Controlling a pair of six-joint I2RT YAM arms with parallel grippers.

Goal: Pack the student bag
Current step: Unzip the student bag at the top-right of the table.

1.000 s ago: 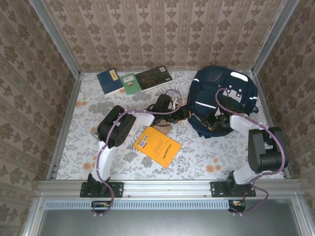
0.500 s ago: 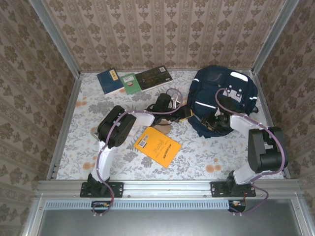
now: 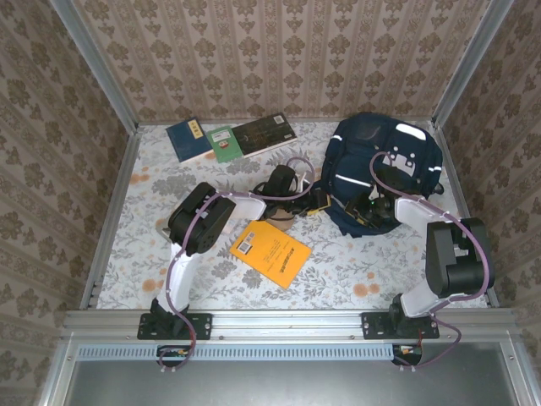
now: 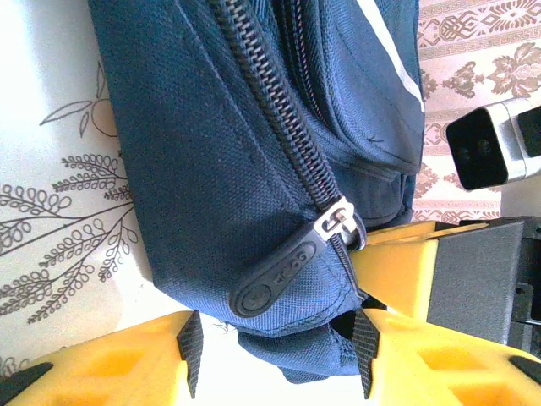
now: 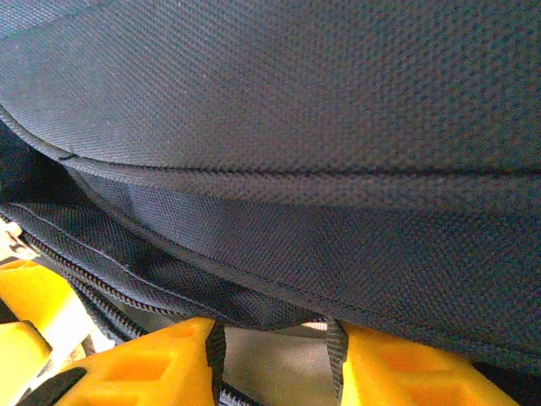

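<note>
Left end effector point(image 4: 277, 347) is straddling, unclenched, the zipper corner of the student bag point(image 3: 363, 144), which is lying at the far right of the bench point(image 3: 144, 220); right end effector point(image 5: 275, 338) is part open around its fabric. Risk judged: a closure here is likely catching cloth rather than the zipper pull point(image 4: 334, 222), dragging the bag.

I count four books on my bench point(image 3: 152, 254): one blue book point(image 3: 188, 138), one green book point(image 3: 224, 142), one dark book point(image 3: 264, 134) and one orange book point(image 3: 270, 251). One student bag point(image 3: 385, 161). Two claws: left claw point(image 4: 279, 347), right claw point(image 5: 275, 338).
</note>
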